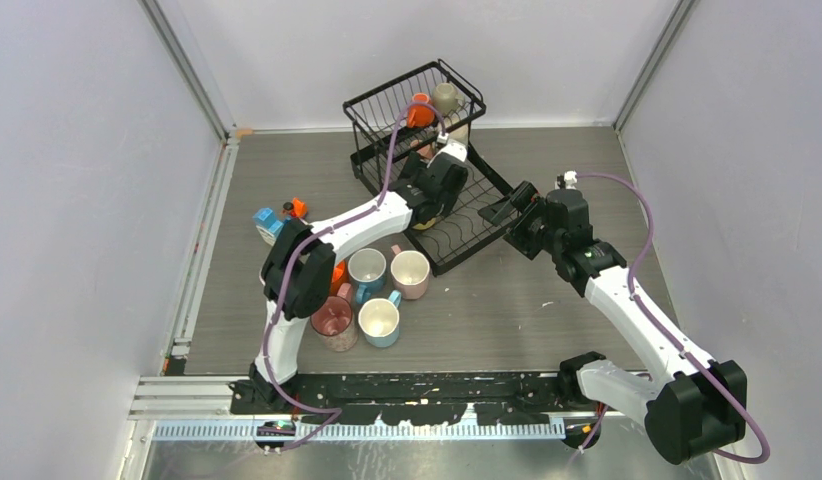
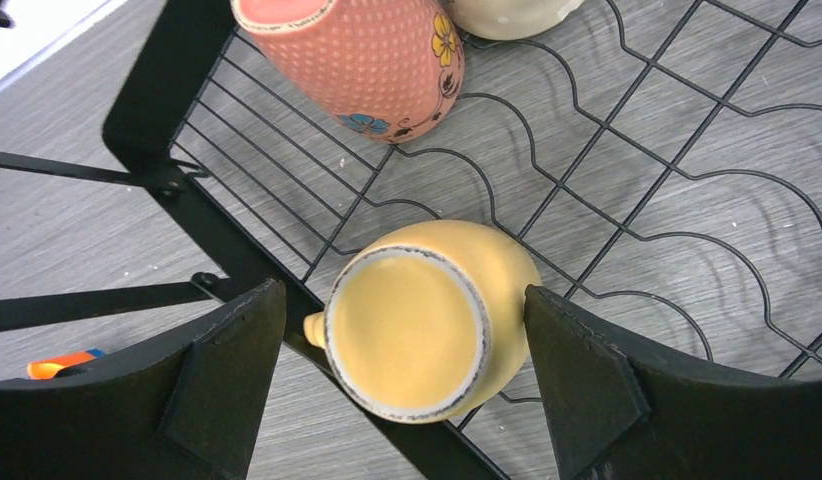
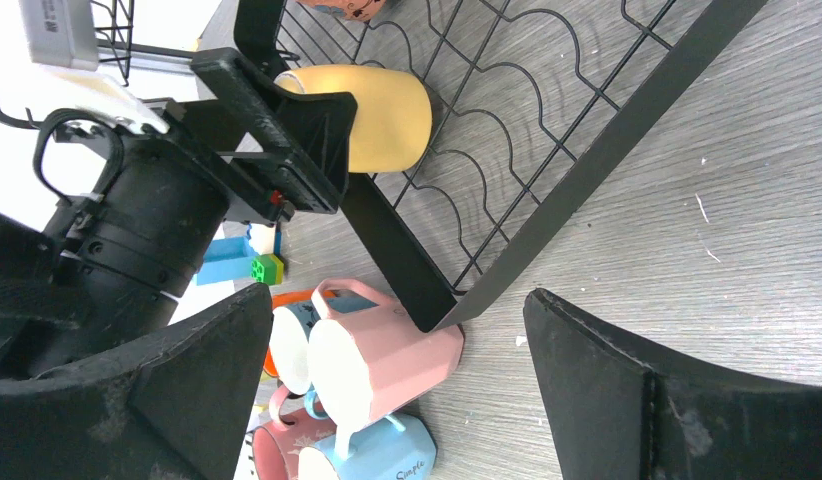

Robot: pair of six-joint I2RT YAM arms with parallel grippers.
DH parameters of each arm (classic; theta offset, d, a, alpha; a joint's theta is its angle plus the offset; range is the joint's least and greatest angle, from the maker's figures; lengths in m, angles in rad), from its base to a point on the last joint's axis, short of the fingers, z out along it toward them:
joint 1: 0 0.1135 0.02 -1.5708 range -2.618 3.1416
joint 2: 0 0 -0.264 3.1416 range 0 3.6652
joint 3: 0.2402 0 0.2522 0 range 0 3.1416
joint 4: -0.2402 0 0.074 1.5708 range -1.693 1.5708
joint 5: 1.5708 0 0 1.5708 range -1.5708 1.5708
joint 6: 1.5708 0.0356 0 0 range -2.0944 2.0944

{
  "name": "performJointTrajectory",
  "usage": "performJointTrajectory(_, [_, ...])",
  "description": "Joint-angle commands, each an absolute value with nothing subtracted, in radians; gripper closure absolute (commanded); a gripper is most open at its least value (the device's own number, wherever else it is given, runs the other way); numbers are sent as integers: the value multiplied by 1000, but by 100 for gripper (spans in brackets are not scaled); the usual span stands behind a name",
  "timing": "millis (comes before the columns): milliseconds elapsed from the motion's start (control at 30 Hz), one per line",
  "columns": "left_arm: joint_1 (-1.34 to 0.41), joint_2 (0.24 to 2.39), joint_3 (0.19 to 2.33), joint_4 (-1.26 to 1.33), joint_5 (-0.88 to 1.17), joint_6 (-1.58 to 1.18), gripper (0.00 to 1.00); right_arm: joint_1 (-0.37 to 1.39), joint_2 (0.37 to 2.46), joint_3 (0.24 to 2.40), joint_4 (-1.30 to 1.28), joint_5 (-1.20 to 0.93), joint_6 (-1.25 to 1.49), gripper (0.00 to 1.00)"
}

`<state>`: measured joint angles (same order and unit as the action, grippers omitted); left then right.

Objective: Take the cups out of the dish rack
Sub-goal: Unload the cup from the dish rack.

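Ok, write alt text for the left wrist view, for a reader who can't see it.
A yellow cup, base toward the camera, sits on the black wire rack between the open fingers of the left gripper. Behind it are a salmon flowered cup and the edge of a cream cup.

walls (image 1: 407, 40): plain pale grey; table (image 1: 547, 310): grey wood-grain; frame (image 1: 191, 65): aluminium rails; light: even

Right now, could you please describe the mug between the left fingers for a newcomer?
Find the black wire dish rack, then its lower tray's edge. Between the left arm's open fingers sits a plain yellow mug, base up; its salmon neighbour is floral.
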<state>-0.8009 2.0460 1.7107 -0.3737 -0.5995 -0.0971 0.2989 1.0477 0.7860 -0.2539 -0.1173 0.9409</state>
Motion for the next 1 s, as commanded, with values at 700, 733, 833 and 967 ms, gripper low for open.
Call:
performJointTrajectory(700, [-773,2034,1734,-400,-394,-306,15,293,1042,773,-210,-109,937,0])
performJointTrajectory(733, [-773,2031,1732,-403,-392,-315,15,294,1039,773,-210,-108,939,0])
performJointTrajectory(833, [-775,2025,1725,-412,-383,-337,16,293,1037,773,-211,-108,939,0])
performJointTrajectory(967, [-782,2014,1708,-413,-378,-351,16,295,1033,768,-210,-109,940,0])
